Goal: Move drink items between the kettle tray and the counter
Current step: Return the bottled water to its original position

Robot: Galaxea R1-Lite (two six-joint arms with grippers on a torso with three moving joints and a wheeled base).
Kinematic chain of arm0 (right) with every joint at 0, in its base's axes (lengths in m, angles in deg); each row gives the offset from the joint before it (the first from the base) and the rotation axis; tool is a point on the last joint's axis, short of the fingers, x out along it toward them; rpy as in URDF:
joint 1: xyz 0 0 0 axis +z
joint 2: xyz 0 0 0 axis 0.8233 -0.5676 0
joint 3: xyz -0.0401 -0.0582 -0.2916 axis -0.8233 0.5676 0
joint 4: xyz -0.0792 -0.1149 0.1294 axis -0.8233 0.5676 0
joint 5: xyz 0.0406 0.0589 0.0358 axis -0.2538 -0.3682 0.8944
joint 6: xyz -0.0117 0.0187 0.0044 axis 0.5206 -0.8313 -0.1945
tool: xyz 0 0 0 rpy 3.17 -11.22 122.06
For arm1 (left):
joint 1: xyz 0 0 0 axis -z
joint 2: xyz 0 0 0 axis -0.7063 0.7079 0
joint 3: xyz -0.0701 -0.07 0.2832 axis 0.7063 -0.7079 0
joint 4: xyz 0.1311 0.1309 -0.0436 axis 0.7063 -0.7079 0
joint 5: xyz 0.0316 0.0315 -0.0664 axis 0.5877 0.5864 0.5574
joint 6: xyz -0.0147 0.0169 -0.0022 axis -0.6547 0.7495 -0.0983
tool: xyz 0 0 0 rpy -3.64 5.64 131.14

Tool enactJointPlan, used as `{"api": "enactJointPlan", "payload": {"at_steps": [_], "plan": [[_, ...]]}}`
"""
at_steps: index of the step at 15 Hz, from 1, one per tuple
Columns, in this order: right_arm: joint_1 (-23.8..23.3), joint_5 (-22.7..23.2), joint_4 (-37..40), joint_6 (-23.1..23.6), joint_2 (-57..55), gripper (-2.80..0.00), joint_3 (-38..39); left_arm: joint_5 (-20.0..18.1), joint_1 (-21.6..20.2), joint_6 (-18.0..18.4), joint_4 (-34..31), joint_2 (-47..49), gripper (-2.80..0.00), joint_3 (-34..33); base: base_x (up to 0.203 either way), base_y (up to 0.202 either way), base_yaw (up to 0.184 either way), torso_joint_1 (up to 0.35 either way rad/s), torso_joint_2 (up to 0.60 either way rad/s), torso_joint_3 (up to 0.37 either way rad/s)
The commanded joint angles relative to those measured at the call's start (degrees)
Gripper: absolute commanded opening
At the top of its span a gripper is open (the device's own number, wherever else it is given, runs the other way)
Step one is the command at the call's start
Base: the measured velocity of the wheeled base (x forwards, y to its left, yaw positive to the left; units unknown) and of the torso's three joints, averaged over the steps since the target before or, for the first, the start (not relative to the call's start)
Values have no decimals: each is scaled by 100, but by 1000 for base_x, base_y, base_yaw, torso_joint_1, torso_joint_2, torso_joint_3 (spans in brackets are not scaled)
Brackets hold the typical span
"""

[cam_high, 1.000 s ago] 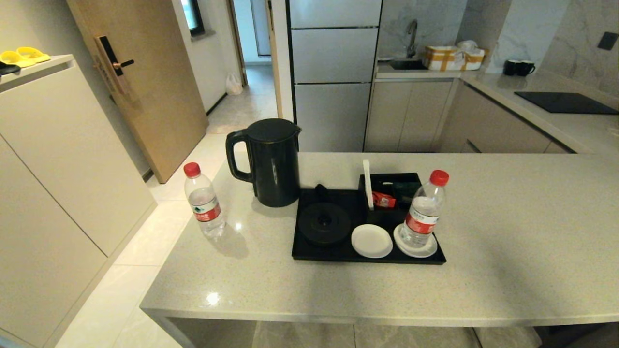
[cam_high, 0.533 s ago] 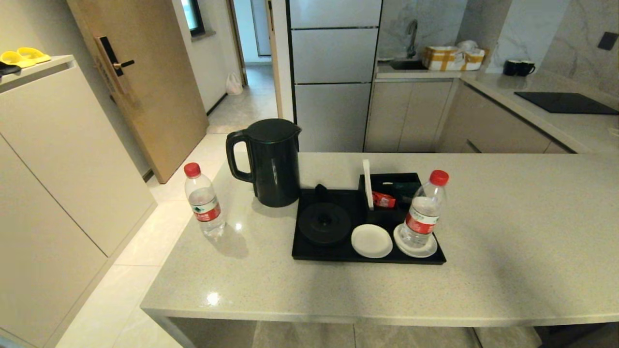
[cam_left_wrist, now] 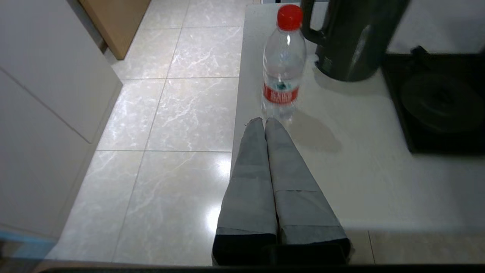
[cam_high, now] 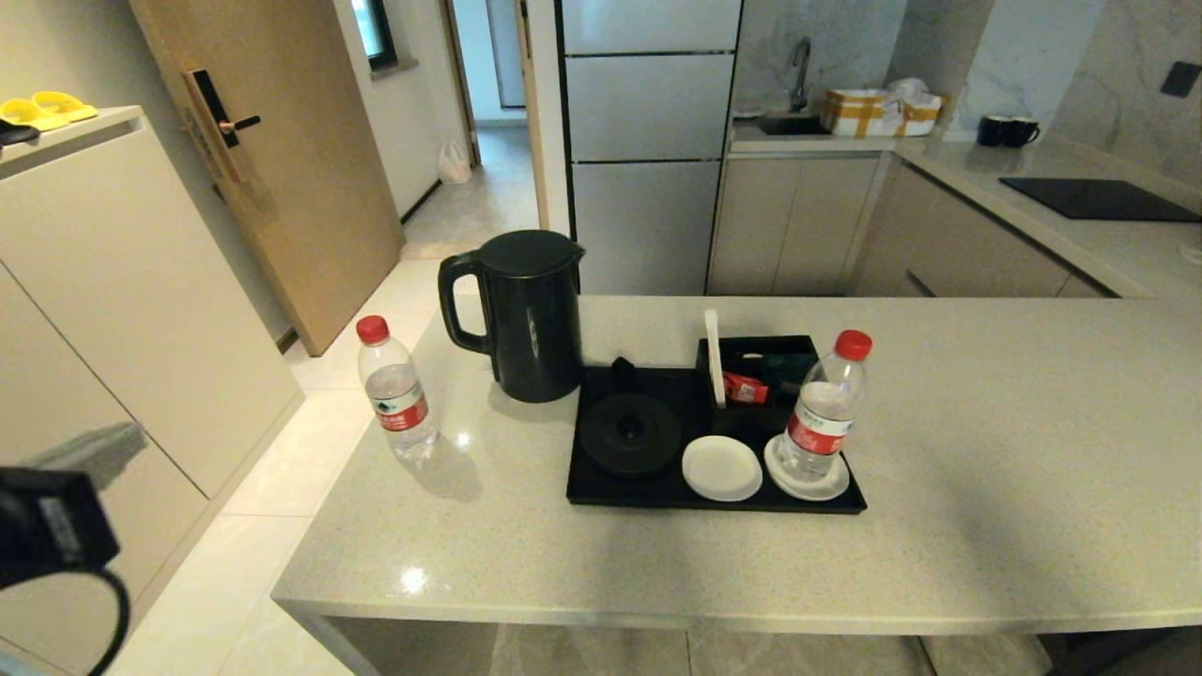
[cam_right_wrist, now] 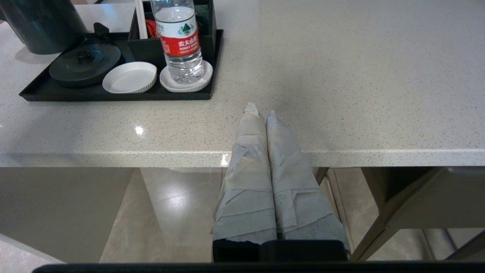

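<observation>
Standing upright on the bench (cam_high: 939, 563), the left water bottle (cam_high: 397, 390) lies just ahead of the left gripper (cam_left_wrist: 264, 120), whose jaws are clenched and empty off the bench's left edge. That arm is nearer. Beside it stands the kettle (cam_high: 526, 314), off its tray (cam_high: 601, 493). Low at the near edge, the right gripper (cam_right_wrist: 259, 113) is clenched too.

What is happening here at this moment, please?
Nothing is held yet. The left pincer, shut, is off the counter's left end, pointing at the water bottle beside the kettle. The right pincer, shut, hangs at the near edge. A second bottle stands on a saucer in the tray.
</observation>
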Motion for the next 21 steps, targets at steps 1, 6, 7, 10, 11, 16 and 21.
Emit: {"api": "enactJointPlan", "payload": {"at_steps": [1, 6, 7, 10, 11, 16, 21], "plan": [[-4, 0, 2, 0, 9, -280, 0, 12, 39, -44, 1536, 1886, -280, -73, 0, 0, 0, 0, 0, 0], [-3, 0, 2, -3, 9, -280, -8, 214, 594, -27, 3348, 3565, -280, -153, 0, 0, 0, 0, 0, 0], [-3, 6, 2, -1, 9, -280, -8, 384, 651, 56, 3771, 4011, -280, -172, 0, 0, 0, 0, 0, 0], [-4, 0, 2, 5, 9, -280, -9, 1004, 871, 358, 5741, 5458, -280, -325, 0, 0, 0, 0, 0, 0], [-4, 0, 2, -3, 9, -280, -9, 1187, 940, 441, 6293, 5747, -280, -471, 0, 0, 0, 0, 0, 0], [-4, 0, 2, 6, 9, -280, -9, 1342, 1006, 328, 6576, 6205, -280, -407, 0, 0, 0, 0, 0, 0], [-1, 0, 2, -3, 9, -280, -7, 1365, 1006, 342, 6576, 6226, -280, -322, 0, 0, 0, 0, 0, 0]]}}
